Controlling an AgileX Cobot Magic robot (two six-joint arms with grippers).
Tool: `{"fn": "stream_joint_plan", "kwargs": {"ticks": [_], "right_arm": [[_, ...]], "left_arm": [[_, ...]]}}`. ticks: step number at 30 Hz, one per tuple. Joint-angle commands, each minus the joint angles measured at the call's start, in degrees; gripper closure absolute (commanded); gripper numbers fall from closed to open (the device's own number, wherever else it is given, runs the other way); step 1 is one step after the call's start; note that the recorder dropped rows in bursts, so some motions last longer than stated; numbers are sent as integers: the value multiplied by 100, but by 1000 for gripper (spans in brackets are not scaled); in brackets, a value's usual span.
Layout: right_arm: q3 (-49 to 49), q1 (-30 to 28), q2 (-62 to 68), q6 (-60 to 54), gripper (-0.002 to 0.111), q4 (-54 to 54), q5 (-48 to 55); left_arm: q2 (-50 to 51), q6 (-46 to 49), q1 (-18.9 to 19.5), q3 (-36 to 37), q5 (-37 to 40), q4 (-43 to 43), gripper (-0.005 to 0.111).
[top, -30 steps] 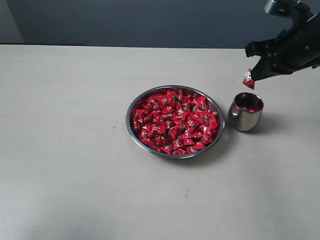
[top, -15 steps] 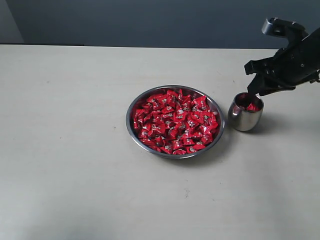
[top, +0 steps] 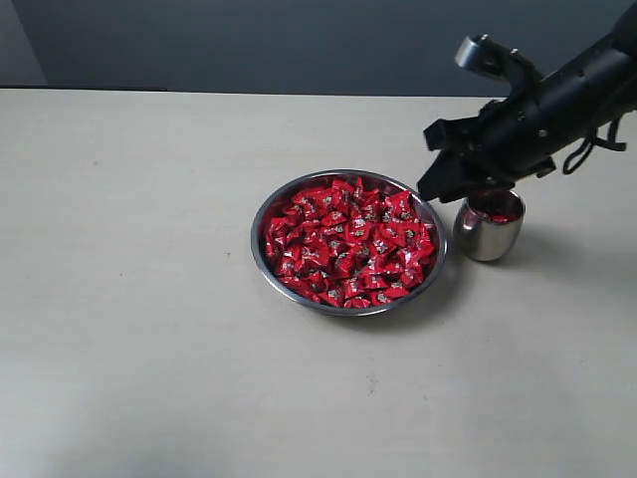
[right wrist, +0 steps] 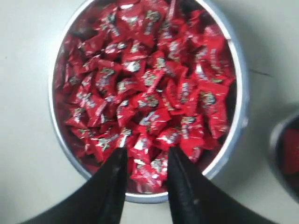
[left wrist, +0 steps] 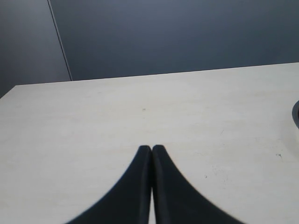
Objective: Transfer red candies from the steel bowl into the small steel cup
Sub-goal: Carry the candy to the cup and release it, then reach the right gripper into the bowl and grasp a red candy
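The steel bowl [top: 261,249] sits mid-table, heaped with red candies [top: 348,242]. To its right stands the small steel cup [top: 486,235] with a few red candies [top: 498,212] inside. My right gripper [top: 430,189] hangs open above the bowl's right rim, between bowl and cup, holding nothing. In the right wrist view my right gripper [right wrist: 147,151] frames the candies [right wrist: 145,88] near the bowl's rim [right wrist: 239,98], and the cup [right wrist: 286,158] shows at the edge. My left gripper [left wrist: 152,148] is shut over bare table, empty.
The pale table [top: 139,299] stretches around the bowl, with a dark wall behind it. A sliver of the bowl's rim [left wrist: 296,114] shows at the edge of the left wrist view. My left arm is out of the exterior view.
My right gripper dropped its red candy into the cup, then opened and swung left from above the cup to the bowl's right rim. The left gripper's motion cannot be judged.
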Motion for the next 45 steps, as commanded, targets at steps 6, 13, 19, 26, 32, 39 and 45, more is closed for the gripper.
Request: {"fn": "stream_joint_plan", "kwargs": {"ticks": [6, 13, 19, 26, 32, 39, 45], "right_arm": [[-257, 1461, 488, 143, 78, -163, -436], [-1156, 2053, 1158, 1026, 78, -1351, -579], [-1596, 2242, 1583, 1437, 78, -1869, -255], [-1638, 2444, 1867, 1589, 78, -2165, -357], [-1638, 2444, 1969, 1613, 78, -2127, -516], [-1638, 2444, 1973, 1670, 108, -2012, -501], [-1638, 2433, 1333, 1696, 108, -2611, -89]], "left_arm": [[-27, -10, 12, -48, -27, 11, 106], [-27, -10, 12, -48, -27, 11, 106], [-27, -10, 12, -48, -27, 11, 106], [-27, -10, 12, -48, -27, 11, 106], [-27, -10, 12, -48, -27, 11, 106], [-27, -10, 12, -48, -27, 11, 106], [-27, -10, 12, -48, -27, 11, 106]]}}
